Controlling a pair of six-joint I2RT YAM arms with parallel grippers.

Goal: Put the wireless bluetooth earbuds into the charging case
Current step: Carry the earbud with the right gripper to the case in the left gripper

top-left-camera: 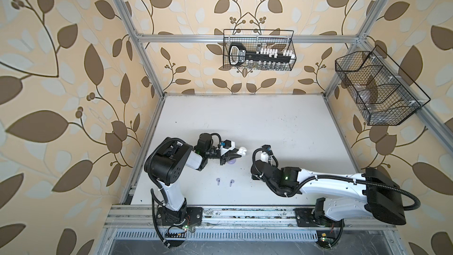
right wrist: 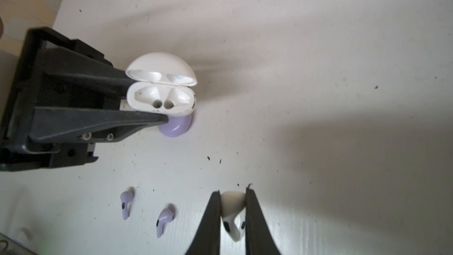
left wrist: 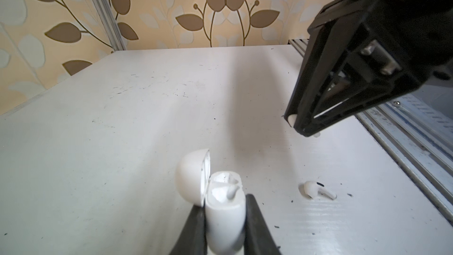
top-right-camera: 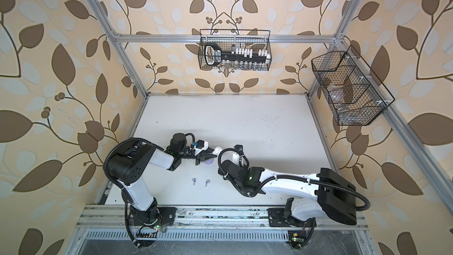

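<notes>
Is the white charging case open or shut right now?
Open. The white case has its lid hinged back, and both slots show empty in the right wrist view.

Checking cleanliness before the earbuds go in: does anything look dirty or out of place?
Mostly tidy. Dark specks litter the table, and the open white case held by the left gripper has black flecks along its rim. The lavender case sits partly hidden by it.
</notes>
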